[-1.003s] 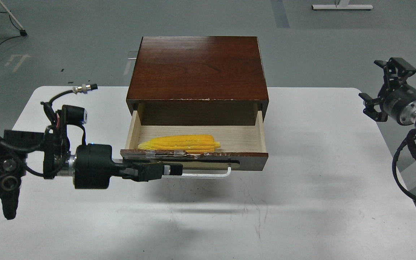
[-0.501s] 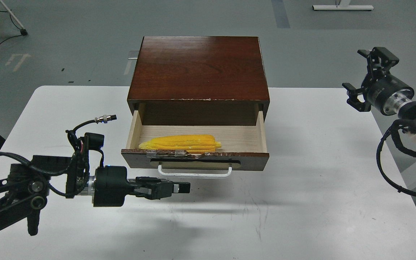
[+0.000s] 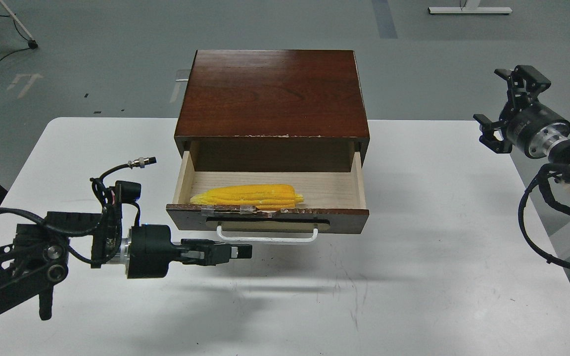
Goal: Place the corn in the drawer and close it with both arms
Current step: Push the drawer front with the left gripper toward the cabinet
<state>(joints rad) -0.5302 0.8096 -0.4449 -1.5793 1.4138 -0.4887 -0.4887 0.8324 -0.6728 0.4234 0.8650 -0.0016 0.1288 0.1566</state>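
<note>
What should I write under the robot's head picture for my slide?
Corn lies in the open drawer; left gripper hovers near its handle, right gripper waits aside.

I see a bright yellow corn with rows of kernels running along it, lying in a drawer of pale wood with a dark brown front and a chipped, whitish top edge. Its handle is white on a beige plate. The cabinet is glossy reddish-brown with darker grain. The table is white with faint grey scuffs near its front edge. Both my arms are black with silver rings: left gripper, right gripper.
</note>
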